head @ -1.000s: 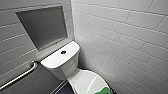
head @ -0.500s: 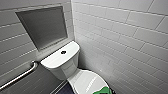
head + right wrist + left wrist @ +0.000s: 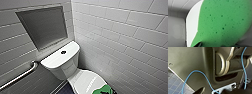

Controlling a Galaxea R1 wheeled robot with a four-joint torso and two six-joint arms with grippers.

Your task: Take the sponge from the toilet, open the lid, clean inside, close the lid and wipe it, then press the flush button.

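Note:
The white toilet [image 3: 75, 75] stands in a tiled corner with its lid [image 3: 83, 80] closed. The round dark flush button [image 3: 63, 52] sits in the middle of the tank top. A bright green sponge [image 3: 102, 89] lies on the front of the lid, at the lower edge of the head view. Dark parts of my right gripper [image 3: 107, 92] hang over it. In the right wrist view the porous sponge [image 3: 224, 22] looms very close, with the lid's white rim [image 3: 193, 22] beside it. The sponge looks flat on the lid and not lifted.
A steel grab bar [image 3: 18, 76] runs along the back wall left of the tank, under a recessed niche [image 3: 43, 26]. The white tiled side wall [image 3: 125, 37] stands tight against the toilet's right side. The left wrist view holds my own body, a blue cable [image 3: 199, 73] and dark floor tiles [image 3: 174, 85].

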